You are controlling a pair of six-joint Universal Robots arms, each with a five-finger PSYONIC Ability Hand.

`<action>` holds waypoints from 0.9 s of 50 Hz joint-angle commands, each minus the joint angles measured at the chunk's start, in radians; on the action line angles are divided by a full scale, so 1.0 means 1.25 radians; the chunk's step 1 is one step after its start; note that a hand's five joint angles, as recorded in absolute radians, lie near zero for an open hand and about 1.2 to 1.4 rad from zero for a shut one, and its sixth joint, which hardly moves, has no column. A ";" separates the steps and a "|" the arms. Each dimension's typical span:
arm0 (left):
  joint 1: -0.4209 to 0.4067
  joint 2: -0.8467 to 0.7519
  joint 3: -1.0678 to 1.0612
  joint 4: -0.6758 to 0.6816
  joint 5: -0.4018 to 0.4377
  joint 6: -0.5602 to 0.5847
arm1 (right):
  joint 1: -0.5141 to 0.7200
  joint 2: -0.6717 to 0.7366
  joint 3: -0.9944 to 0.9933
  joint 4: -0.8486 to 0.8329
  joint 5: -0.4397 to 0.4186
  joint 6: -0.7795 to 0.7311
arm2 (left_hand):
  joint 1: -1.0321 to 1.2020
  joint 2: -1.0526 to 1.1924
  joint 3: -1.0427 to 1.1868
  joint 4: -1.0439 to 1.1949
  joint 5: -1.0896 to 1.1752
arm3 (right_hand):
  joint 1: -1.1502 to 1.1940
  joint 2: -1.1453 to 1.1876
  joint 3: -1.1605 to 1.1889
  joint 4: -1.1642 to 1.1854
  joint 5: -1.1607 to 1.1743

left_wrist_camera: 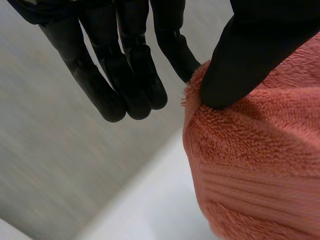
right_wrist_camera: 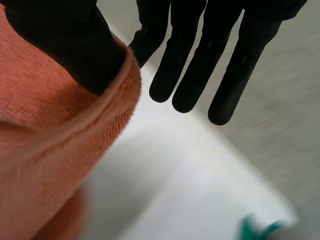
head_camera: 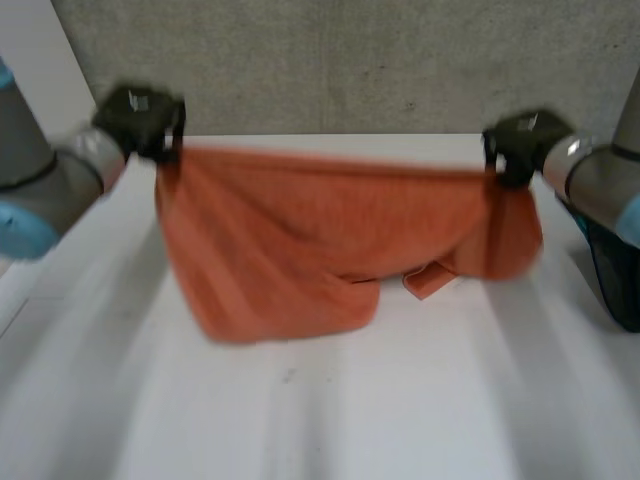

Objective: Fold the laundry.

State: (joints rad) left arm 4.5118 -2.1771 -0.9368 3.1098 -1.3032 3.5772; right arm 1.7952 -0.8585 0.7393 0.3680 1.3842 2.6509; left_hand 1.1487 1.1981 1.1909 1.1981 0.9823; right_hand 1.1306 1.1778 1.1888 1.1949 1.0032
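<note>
1. White table top (head_camera: 330,410) is seen nearest, its front part bare
2. Over the middle of the table an orange towel (head_camera: 300,240) is held up and spread wide, hung from its upper edge; its bottom reaches lowest on the left arm's side, and a small turned flap is seen at the bottom towards the right arm's side; whether the bottom rests on the table cannot be told
3. A dark teal object (head_camera: 615,270) is seen at the table's right side, under the right arm, cut off by the view's edge and not identifiable
4. The towel's upper edge is drawn almost straight between the two hands, which are held well apart
5. The left hand (head_camera: 140,120) is clamped on the upper corner at its side: the left thumb (left_wrist_camera: 240,65) is pressed on the terry cloth against one finger, the other fingers being kept straight and clear of the cloth
6. The right hand (head_camera: 520,145) is clamped likewise on the opposite upper corner, the right thumb (right_wrist_camera: 75,50) being pressed onto the cloth's rolled edge
7. A grey wall (head_camera: 380,60) is seen farthest back, behind the table
</note>
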 commanded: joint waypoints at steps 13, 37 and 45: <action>-0.038 0.108 0.118 0.198 -0.179 -0.081 | 0.008 -0.123 -0.003 -0.571 0.016 0.188 | 0.198 0.158 0.164 0.159 0.192 | 0.213 0.175 0.166 0.161 0.175; 0.014 -0.020 -0.419 0.234 -0.052 0.116 | -0.051 -0.015 0.476 -0.396 -0.158 0.030 | 0.198 0.158 0.164 0.159 0.192 | 0.213 0.175 0.166 0.161 0.175; 0.025 0.004 -0.399 0.198 -0.069 0.108 | -0.051 -0.005 0.439 -0.334 -0.015 0.171 | 0.198 0.158 0.164 0.159 0.192 | -0.175 -0.213 -0.221 -0.226 -0.213</action>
State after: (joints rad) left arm 4.5328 -2.1979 -1.4576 3.3843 -1.3755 3.7292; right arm 1.7309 -0.8686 1.3284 -0.1073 1.2346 2.7308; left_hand 1.1487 1.1982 1.1909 1.1981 0.9913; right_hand 0.9023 0.9088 0.9159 0.9185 0.7409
